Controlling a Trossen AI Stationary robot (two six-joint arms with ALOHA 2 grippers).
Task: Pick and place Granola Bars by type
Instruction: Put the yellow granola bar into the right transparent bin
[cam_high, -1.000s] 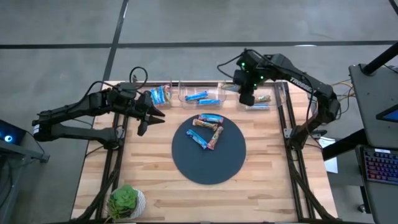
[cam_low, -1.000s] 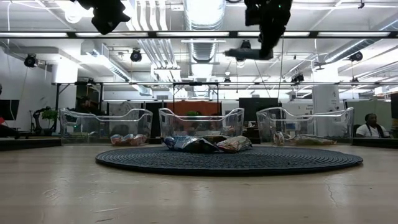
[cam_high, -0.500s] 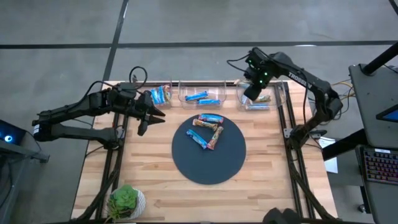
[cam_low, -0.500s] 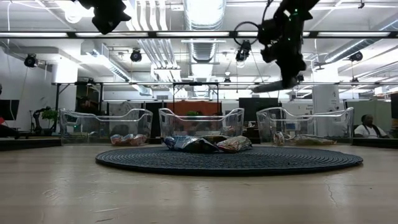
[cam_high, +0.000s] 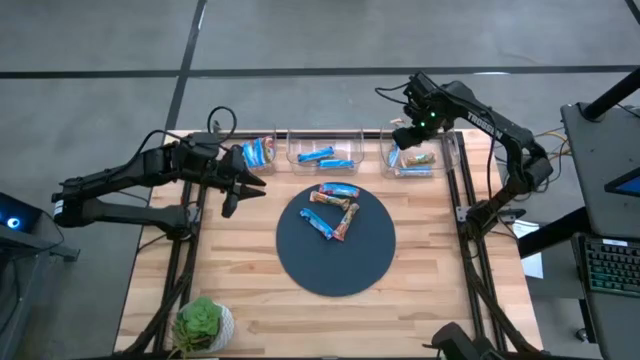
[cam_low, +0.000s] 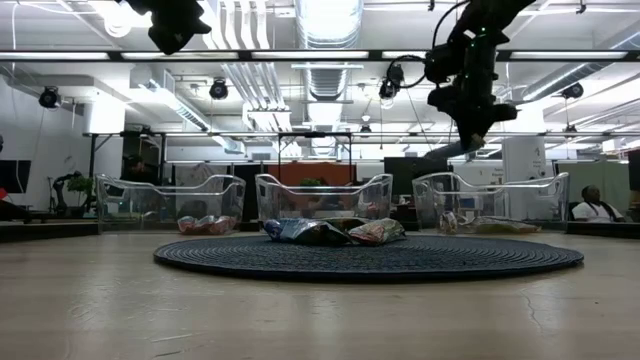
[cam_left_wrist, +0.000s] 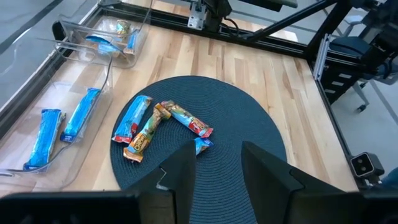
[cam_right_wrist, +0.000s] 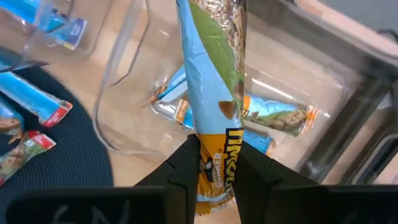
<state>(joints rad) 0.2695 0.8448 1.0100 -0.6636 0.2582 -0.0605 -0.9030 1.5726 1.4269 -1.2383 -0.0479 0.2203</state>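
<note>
1. Hovering over the right-hand clear bin (cam_high: 420, 155) at the upper right of the frame, the right pincer (cam_right_wrist: 214, 163) is clamped on a granola bar (cam_right_wrist: 214, 93) with a light-blue, green and orange wrapper, which dangles above three similar bars (cam_right_wrist: 273, 118) already in that bin.
2. Left pincer (cam_high: 238, 190) sits at the left of the surface (cam_high: 240, 290), up in the air, fingers parted a bit with nothing between them.
3. Dark round mat (cam_high: 345, 265) in the middle has four bars (cam_high: 335, 208) in a loose pile near its upper edge: bright blue ones and tan ones with red ends.
4. Middle bin (cam_high: 325, 155) holds two blue bars; left bin (cam_high: 258, 152) has a few blue-and-red ones.
5. Small potted plant (cam_high: 203, 324) sits in the lower left corner.
</note>
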